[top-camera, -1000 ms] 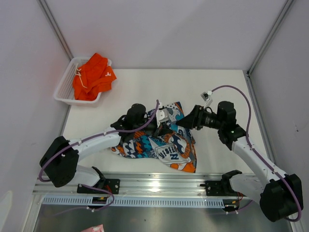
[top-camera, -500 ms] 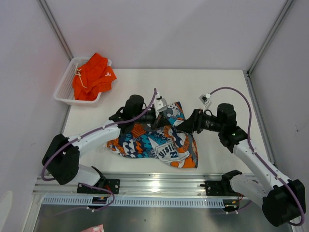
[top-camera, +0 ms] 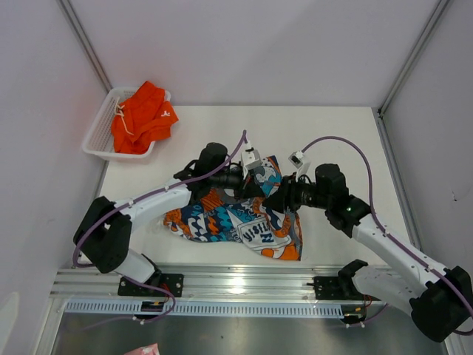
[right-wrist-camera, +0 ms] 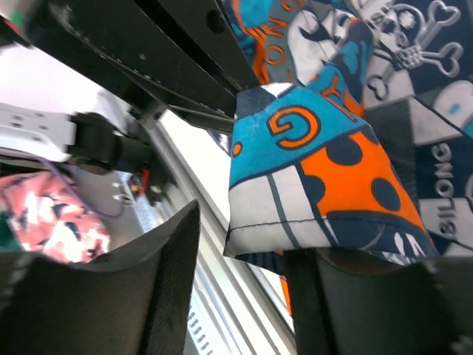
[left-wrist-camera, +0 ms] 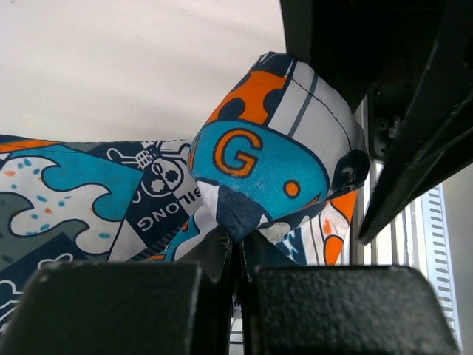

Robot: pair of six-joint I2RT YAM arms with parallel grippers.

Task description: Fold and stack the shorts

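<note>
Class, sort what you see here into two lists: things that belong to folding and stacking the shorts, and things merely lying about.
Belongs to the job:
blue, teal, orange and white printed cloth shorts
plain bright orange cloth shorts

Just lying about:
white mesh plastic basket
white table

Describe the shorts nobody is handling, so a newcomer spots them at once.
At the far left corner of the white table sits a white mesh plastic basket. Heaped in it are the plain bright orange cloth shorts with a white drawstring; the mid-table pair is a busy blue-teal print.
</note>
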